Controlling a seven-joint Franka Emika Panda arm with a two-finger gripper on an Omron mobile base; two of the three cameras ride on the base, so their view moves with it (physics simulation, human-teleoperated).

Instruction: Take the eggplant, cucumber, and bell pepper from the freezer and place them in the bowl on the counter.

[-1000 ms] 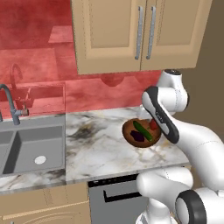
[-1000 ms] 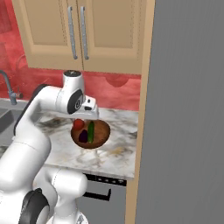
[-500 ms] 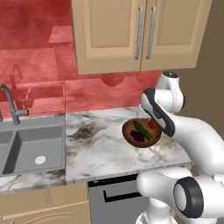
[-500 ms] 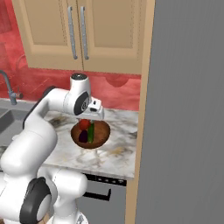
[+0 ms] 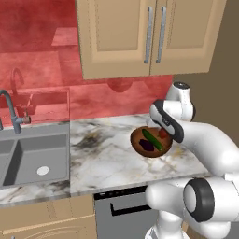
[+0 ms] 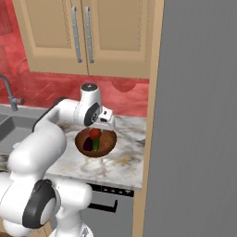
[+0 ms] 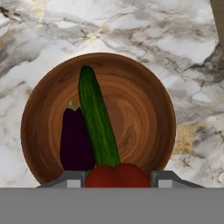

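The fingers look closed on the bell pepper, held above the bowl near the tabletop's right end, where eggplant and cucumber lie, ready for dropping in.

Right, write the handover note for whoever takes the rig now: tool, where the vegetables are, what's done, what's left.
Tool: above the bowl, finger tips on either side of the bell pepper; the pepper sits between them at the bowl's near edge, apparently held and not yet let go.
Eggplant: lying in the bowl.
Cucumber: lying in the bowl beside the eggplant, touching it.
Bowl: on the counter, right of the sink.
Freezer: door shut.
Done: eggplant and cucumber delivered, pepper brought to the bowl.
Left: open the tool, confirm the pepper rests in the bowl, lift clear.
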